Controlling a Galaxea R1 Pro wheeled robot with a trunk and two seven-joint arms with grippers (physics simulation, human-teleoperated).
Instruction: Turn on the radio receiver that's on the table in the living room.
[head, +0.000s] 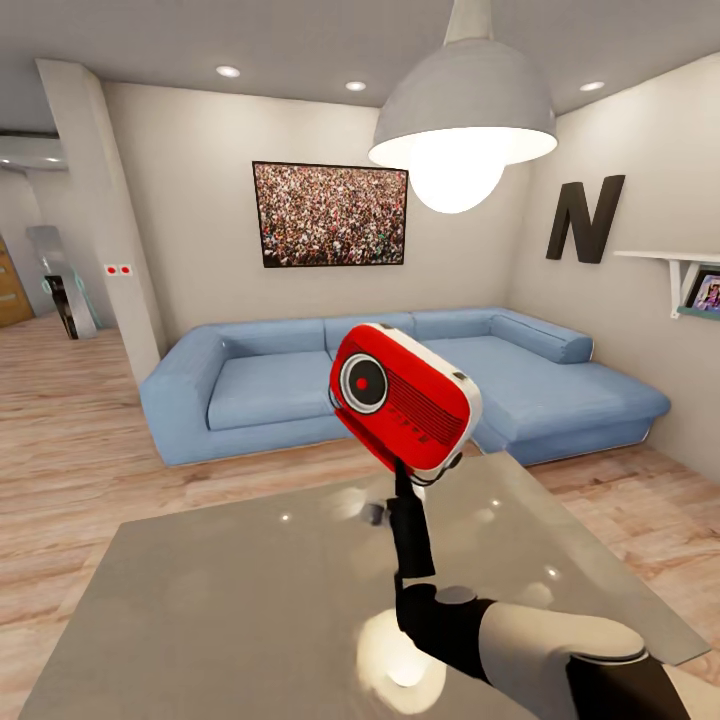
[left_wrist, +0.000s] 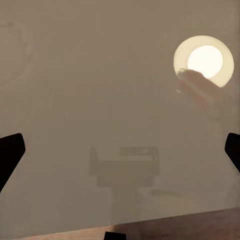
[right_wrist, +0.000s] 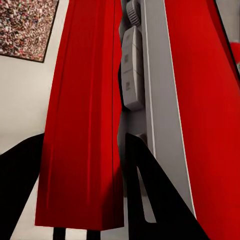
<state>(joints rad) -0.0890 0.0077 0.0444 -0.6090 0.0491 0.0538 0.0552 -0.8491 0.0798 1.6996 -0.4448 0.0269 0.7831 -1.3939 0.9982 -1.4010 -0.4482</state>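
The red radio receiver (head: 405, 395) hangs tilted in the air above the far part of the glossy grey table (head: 230, 610), its round dark dial facing me. My right gripper (head: 406, 478) holds it from below, arm reaching up from the lower right. Seen from the right wrist, the gripper (right_wrist: 85, 187) is shut on the radio's red handle (right_wrist: 85, 125), with white side buttons (right_wrist: 132, 70) beside it. My left gripper (left_wrist: 120, 150) stands open over the table top (left_wrist: 100, 90), nothing between its dark fingertips (left_wrist: 10, 152).
A light-blue L-shaped sofa (head: 270, 380) stands behind the table, under a framed crowd picture (head: 330, 213). A grey dome pendant lamp (head: 462, 110) hangs close above the radio. A black letter N (head: 583, 218) and a shelf (head: 675, 262) are on the right wall. Wood floor surrounds the table.
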